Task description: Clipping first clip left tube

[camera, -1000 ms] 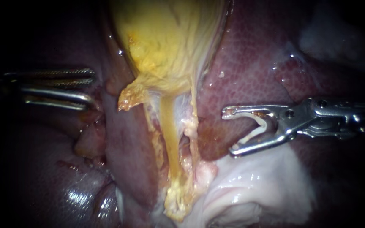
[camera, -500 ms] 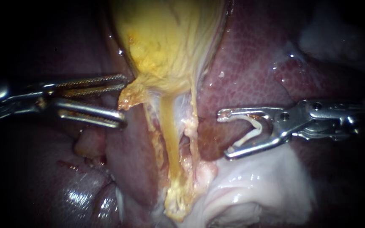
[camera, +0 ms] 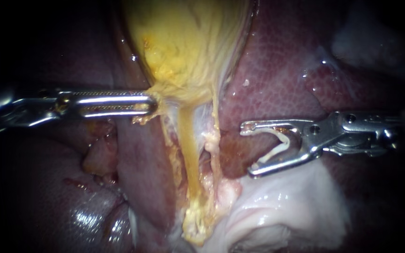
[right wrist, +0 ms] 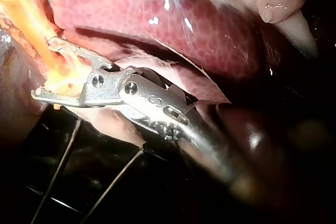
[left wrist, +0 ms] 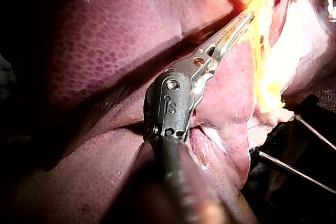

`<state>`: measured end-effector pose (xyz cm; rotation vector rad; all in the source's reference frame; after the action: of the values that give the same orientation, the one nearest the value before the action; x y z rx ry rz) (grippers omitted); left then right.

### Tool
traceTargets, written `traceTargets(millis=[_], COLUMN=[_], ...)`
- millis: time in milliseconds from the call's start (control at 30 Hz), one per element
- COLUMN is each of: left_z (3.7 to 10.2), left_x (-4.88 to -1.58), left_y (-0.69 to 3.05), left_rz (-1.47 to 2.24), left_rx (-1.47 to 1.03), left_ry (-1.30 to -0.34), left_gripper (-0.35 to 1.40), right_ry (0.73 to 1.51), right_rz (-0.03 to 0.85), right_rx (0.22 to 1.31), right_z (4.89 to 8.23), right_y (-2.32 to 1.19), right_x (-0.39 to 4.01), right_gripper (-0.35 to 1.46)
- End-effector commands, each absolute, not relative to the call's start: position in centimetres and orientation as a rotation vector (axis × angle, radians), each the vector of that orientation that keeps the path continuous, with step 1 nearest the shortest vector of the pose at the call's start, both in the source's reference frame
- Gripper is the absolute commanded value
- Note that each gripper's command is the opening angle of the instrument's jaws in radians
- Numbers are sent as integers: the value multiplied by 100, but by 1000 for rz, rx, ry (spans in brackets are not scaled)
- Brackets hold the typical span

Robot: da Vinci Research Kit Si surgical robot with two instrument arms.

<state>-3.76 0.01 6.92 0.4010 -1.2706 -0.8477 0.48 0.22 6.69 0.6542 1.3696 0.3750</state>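
The yellow gallbladder [camera: 183, 42] narrows into a yellow tube [camera: 188, 150] running down; a paler strand [camera: 215, 140] lies just to its right. My left instrument [camera: 151, 104] comes in level from the left, jaws shut on the gallbladder's lower edge, as the left wrist view also shows [left wrist: 239, 24]. My right instrument [camera: 248, 151] stands to the right of the tubes, apart from them. Its jaws gape wide and carry a white clip [camera: 280, 143] between them. In the right wrist view its jaws [right wrist: 44, 69] point at the yellow tissue.
Dark red liver [camera: 277, 61] surrounds the gallbladder on both sides. Pale whitish tissue [camera: 282, 206] lies below my right instrument. A liver lobe [camera: 141, 173] stands left of the tubes. Thin wires [right wrist: 58, 171] cross the dark space under the right instrument.
My left instrument has moved right to the gallbladder's lower edge and its jaws have closed there. My right instrument has shifted slightly left, jaws unchanged with the clip.
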Motion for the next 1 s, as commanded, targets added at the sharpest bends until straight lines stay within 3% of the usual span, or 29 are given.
traceTargets(millis=[33, 400, 733, 1000], left_z=[691, 646, 647, 646], left_x=[-375, -324, -327, -327], left_y=[2, 21, 15, 13], left_rz=[-845, -881, -882, -883], left_rx=[402, 397, 390, 388], left_ry=[-1270, -1249, -1251, -1251], left_gripper=[-35, -35, -35, -35], right_ry=[1370, 1374, 1397, 1360], right_rz=[374, 377, 387, 379], right_rx=[656, 665, 710, 753], right_z=[669, 674, 712, 756], right_y=[22, 17, -15, -48], right_x=[48, 54, 94, 133], right_gripper=[60, 60, 60, 60])
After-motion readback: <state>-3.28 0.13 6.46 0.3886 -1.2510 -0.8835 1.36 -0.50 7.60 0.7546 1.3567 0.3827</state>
